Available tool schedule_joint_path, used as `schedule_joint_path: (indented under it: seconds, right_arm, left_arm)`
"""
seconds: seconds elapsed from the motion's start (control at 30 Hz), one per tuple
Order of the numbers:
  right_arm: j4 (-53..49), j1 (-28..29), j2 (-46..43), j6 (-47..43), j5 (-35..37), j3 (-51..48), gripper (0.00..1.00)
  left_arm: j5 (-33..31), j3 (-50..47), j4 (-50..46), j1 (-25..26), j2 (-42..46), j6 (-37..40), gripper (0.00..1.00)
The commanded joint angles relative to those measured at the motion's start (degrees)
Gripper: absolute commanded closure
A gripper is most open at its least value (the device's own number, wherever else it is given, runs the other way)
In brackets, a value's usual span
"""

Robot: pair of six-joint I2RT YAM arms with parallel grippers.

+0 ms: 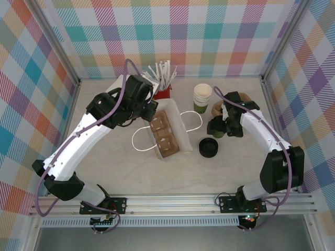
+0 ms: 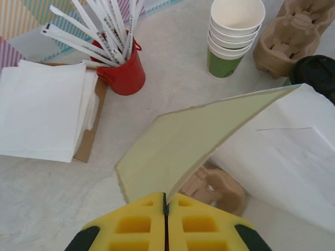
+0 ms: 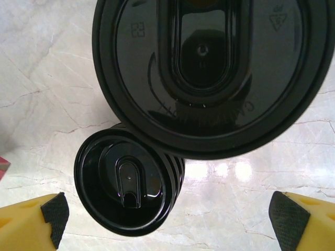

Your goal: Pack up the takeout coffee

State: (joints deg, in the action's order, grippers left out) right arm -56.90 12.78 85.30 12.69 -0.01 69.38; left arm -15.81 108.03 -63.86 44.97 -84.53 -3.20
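White paper bag (image 1: 175,125) held open by its flap, clenched in the left gripper (image 2: 165,201). At 3 o'clock, the black-lidded green paper cup (image 3: 209,78) is straddled by the released right gripper (image 3: 168,222).

2 white arms (image 1: 78,140), purple cables (image 1: 121,102)

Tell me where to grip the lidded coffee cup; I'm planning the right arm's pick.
Probably the green wall under the black lid, coming straight down: the lidded coffee cup stands upright and the open right end effector hangs above it. Pinching the lid could pop it off.
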Motion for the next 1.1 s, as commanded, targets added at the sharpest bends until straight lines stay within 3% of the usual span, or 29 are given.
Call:
schedule_joint_path:
  seconds: [0.0, 0.83, 1.07]
  right_arm:
    - [0.7, -0.3, 0.9, 0.1, 0.5, 1.5, 0.0]
    - [1.7, -0.3, 8.4, -0.8, 0.2, 6.6, 0.0]
    - [0.9, -0.3, 11.4, -1.7, 4.4, 8.7, 0.0]
  left_arm:
    - [2.7, -1.3, 3.3, 0.5, 2.3, -2.2, 0.92]
    - [4.2, -7.8, 9.3, 1.3, 8.0, 0.0, 0.92]
    - [4.0, -7.8, 9.3, 1.3, 7.7, -0.3, 0.92]
